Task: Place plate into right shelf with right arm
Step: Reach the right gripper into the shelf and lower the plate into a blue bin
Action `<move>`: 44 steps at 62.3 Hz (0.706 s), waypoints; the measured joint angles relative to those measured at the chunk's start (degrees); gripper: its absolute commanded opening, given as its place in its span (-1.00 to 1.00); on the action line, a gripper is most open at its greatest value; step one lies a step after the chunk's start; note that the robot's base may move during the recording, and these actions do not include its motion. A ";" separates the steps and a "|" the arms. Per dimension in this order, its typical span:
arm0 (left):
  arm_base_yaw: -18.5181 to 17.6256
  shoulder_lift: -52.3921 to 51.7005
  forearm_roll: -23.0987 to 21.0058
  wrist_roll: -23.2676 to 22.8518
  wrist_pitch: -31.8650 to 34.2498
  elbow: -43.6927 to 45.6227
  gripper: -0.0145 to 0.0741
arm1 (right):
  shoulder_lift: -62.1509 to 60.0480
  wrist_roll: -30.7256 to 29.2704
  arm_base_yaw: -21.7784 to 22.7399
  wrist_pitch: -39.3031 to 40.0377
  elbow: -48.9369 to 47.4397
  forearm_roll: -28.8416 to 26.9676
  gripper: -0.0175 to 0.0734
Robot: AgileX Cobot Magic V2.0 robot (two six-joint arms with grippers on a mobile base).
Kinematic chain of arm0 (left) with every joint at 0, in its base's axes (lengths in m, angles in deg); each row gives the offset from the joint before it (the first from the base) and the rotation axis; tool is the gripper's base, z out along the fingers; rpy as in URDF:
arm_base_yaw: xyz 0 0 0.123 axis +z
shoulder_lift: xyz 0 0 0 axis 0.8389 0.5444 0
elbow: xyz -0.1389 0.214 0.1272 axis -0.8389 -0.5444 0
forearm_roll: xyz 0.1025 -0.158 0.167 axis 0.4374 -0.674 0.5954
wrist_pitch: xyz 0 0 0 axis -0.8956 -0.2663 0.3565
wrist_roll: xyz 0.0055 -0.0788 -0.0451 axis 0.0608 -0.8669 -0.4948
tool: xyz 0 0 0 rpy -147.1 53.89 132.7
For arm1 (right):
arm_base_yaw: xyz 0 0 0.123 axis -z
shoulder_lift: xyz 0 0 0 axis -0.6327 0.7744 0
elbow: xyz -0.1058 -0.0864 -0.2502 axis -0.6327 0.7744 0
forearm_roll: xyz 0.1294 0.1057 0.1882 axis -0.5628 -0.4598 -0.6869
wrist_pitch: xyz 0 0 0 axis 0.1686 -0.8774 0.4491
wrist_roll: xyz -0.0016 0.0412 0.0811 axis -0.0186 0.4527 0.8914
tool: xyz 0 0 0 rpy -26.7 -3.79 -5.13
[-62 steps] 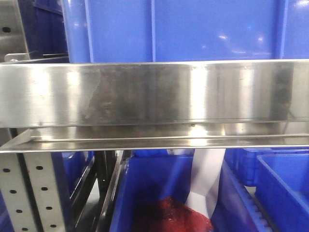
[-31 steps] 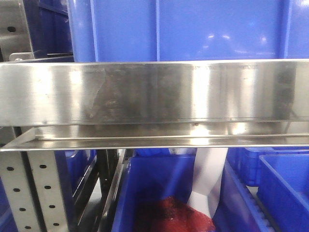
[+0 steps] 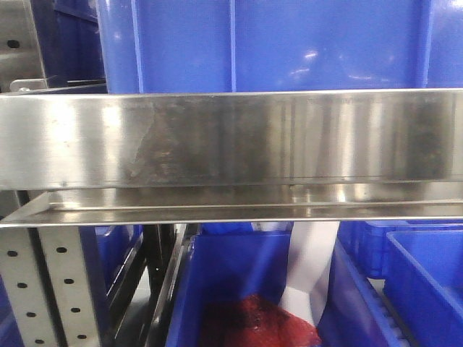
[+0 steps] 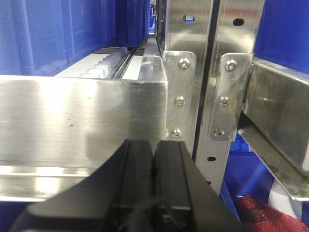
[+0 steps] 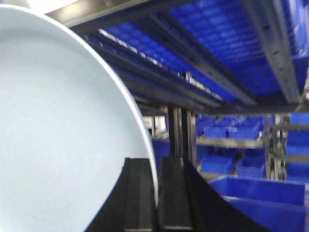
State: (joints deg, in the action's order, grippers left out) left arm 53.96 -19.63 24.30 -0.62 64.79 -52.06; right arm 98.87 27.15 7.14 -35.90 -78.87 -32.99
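Note:
In the right wrist view my right gripper (image 5: 155, 166) is shut on the rim of the white plate (image 5: 58, 130), which stands on edge and fills the left of that view. Above it run steel shelf rails (image 5: 207, 72). In the front view the wide brushed-steel front rail of the shelf (image 3: 231, 137) spans the frame; neither the plate nor an arm shows there. In the left wrist view my left gripper (image 4: 153, 145) is shut and empty, close in front of a steel rail (image 4: 72, 116).
Blue bins sit above the rail (image 3: 275, 43) and below it (image 3: 231, 289), one with a red mesh bag (image 3: 260, 322). A perforated upright (image 3: 43, 289) stands lower left. Bolted steel uprights (image 4: 212, 72) stand right of the left gripper. More blue bins (image 5: 260, 193) lie behind the plate.
The front view has drifted slightly, so the shelf rail and bins shift a little left compared with half a second ago. Nothing else differs visibly.

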 measured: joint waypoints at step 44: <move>0.00 0.00 0.00 0.00 0.00 0.00 -0.78 | 42.29 -0.20 12.00 -6.35 -22.36 0.00 -0.17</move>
State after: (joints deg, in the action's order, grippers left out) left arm 53.96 -19.63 24.30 -0.62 64.79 -52.06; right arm 141.16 26.95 19.14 -42.25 -101.23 -32.99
